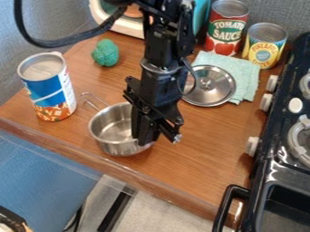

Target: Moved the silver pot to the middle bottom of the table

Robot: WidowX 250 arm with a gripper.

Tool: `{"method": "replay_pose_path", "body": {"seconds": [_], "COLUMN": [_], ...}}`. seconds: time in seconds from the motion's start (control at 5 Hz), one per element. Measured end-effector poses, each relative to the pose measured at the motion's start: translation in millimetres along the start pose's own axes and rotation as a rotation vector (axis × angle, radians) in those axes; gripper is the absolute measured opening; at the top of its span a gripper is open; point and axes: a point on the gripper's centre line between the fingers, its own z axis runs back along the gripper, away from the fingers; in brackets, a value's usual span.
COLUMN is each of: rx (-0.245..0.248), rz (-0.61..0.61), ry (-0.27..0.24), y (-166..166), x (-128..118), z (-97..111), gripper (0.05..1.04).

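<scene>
The black gripper (144,132) hangs down at the right side of the silver pot (116,134), its lower end overlapping the pot's right rim from this angle. Whether it holds that rim I cannot tell. The pot stands upright on the wooden table (200,167), left of centre and close to the front edge. Its wire handle points to the upper left, and part of its right side is hidden behind the gripper.
A blue-labelled can (48,88) stands at the left, a green ball (105,53) behind it. A silver lid (209,86) lies on a light green cloth (244,77), with a red can (226,29) and yellow can (264,46) behind. The black stove (275,170) borders the right.
</scene>
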Motion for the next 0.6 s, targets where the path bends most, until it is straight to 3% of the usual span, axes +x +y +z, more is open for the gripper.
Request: {"method": "replay_pose_path", "body": {"seconds": [0.2,0.4,0.6], "rx": [0.039,0.06,0.062], "rz": [-0.011,0.027,0.054], "ry": [-0.019,-0.095,-0.103], "y": [-7.8,-10.7,-10.4], "x": [0.8,0.4,0.3], "z": [9.3,29.7,31.5], "gripper": [0.498,0.817,1.02]}}
